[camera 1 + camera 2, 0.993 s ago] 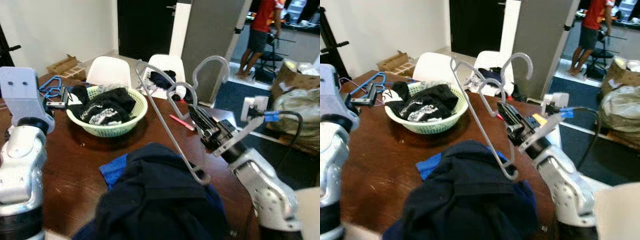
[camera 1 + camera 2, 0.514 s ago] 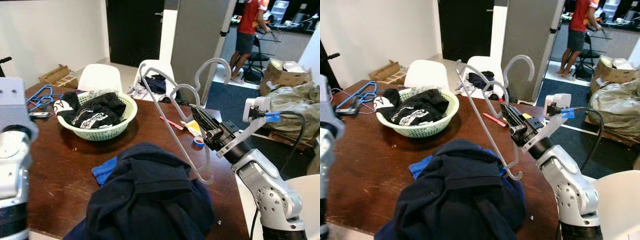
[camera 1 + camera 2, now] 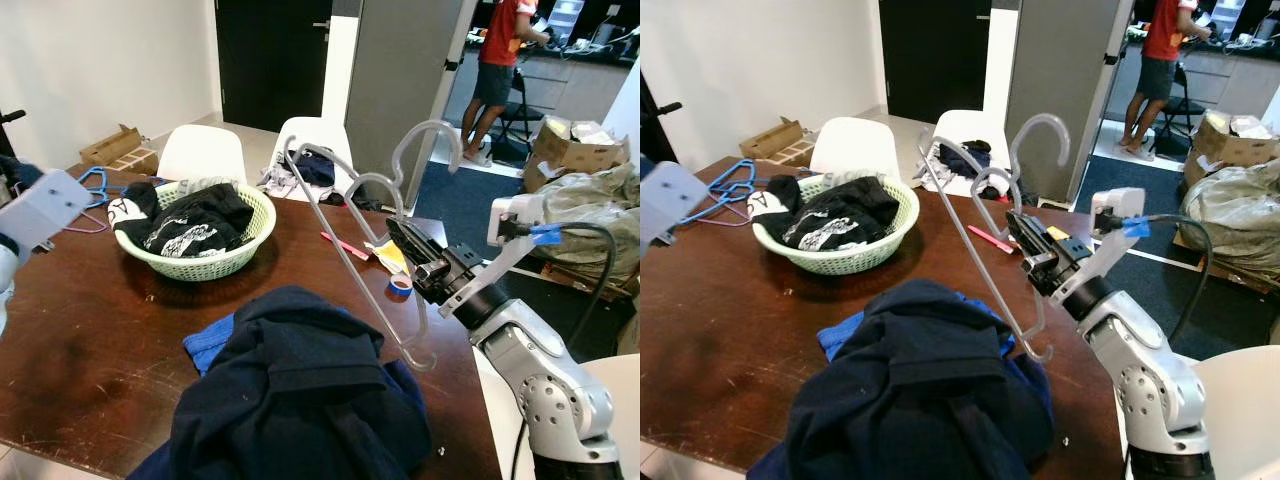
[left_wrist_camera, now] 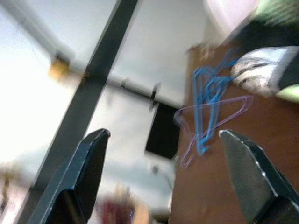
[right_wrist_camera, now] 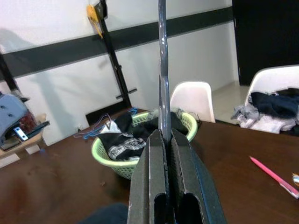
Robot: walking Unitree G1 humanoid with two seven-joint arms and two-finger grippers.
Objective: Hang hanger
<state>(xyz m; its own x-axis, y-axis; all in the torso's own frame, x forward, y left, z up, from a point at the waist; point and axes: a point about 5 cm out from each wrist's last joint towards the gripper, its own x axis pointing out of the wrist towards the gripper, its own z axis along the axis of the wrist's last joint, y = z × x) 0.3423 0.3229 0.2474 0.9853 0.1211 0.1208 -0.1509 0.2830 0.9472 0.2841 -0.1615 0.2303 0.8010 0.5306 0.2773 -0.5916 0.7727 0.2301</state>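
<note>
1. We see the right pincer (image 3: 412, 250) right of frame centre in the left eye view, above the right edge of the brown tabletop (image 3: 90, 330).
2. Its fingers (image 5: 152, 186) are clenched on the grey hanger (image 3: 350, 255); in the right wrist view the thin wire stands up from between the two pressed-together fingers.
3. The hanger is held in the air at frame centre. Its hook points up toward the upper right, and its long bar slopes down to a lower corner just above the dark garment (image 3: 300, 400).
4. The dark garment lies heaped on the tabletop at lower centre, with a blue cloth (image 3: 210, 340) showing under its left side.
5. A green basket (image 3: 245, 245) holding black clothes sits on the tabletop at centre left.
6. A pink pen (image 3: 345, 245) and a roll of blue tape (image 3: 400, 284) lie on the tabletop near the right pincer.
7. The left pincer (image 4: 163, 177) is released, its fingers spread wide; beyond them lie blue hangers (image 4: 208, 107) on the tabletop.
8. Two white chairs (image 3: 200, 155) stand behind the tabletop.
9. A person (image 3: 495, 60) in a red top stands at upper right.
</note>
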